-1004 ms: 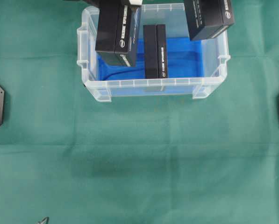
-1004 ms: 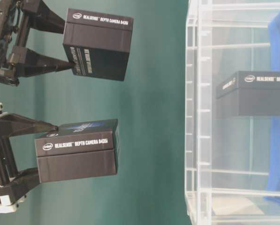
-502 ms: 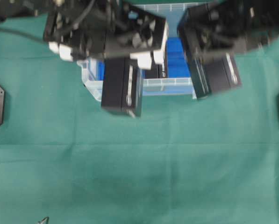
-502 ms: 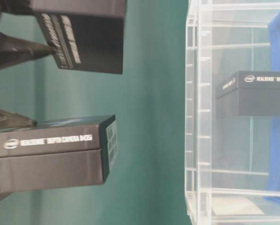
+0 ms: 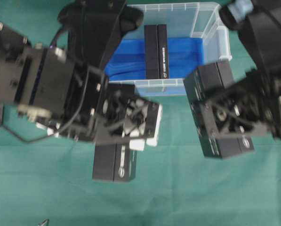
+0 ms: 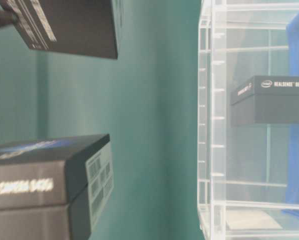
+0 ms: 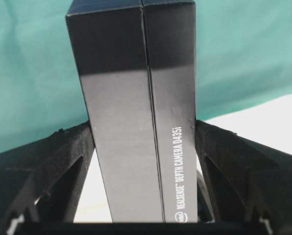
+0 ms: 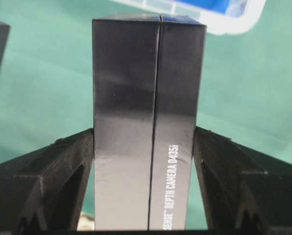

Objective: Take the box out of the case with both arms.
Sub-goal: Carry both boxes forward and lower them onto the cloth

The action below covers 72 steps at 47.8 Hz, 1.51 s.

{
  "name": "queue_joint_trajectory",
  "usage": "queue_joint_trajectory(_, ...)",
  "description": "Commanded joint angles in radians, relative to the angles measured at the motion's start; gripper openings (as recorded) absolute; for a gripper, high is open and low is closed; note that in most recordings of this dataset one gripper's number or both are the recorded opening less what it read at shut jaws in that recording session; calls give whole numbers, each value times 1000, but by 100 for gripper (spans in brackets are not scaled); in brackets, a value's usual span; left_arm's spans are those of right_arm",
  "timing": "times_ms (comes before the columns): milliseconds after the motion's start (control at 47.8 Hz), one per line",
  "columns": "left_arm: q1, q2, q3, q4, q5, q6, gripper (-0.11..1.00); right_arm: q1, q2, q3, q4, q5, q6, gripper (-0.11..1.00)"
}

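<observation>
Two boxes are now well clear of the case [image 5: 211,28], and that is the big change: a second ago both hung above the bin's open top, and since then each arm has swung its load out over the green counter [image 5: 178,197]. The left end effector [image 7: 143,147] is clamped on its box [image 5: 113,162], fingers pressing the two broad black faces, and that box now hangs over the cloth on the near side of the bin. The right end effector [image 8: 146,147] grips the other box [image 5: 225,143] the same way, off toward the right side, also past the bin's front wall. Neither box seems to touch the counter yet; from the side view both look to be up in the air, though blur makes the gap hard to judge.

One more box [image 5: 156,52] stands upright inside the case on the blue sheet [image 5: 187,54], untouched.

So the lifting part looks done for these two, I'd say. What remains is to lower them onto the cloth and let go, keeping them apart from each other so they don't knock. The third box would need a further trip if it counts.
</observation>
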Motion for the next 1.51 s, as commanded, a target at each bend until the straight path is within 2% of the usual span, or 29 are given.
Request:
queue_joint_trajectory(0, -26, -15, -12, 5, -2, -15, 64, 38, -9, -29, -11, 8, 35, 65)
queue_joint_trajectory(146, -52, -14, -11, 5, -2, -32, 64, 77, 6, -41, -11, 9, 87, 65)
queue_joint_trajectory(293, -67, -12, -11, 5, -2, -35, 64, 91, 26, -61, -12, 9, 100, 65)
queue_joint_trajectory(606, -72, -14, -6, 5, -2, -35, 64, 92, 43, -83, -11, 44, 100, 65)
queue_joint_trajectory(1485, -66, -17, 0, 9, -2, -35, 64, 94, 43, -75, -12, 48, 89, 65)
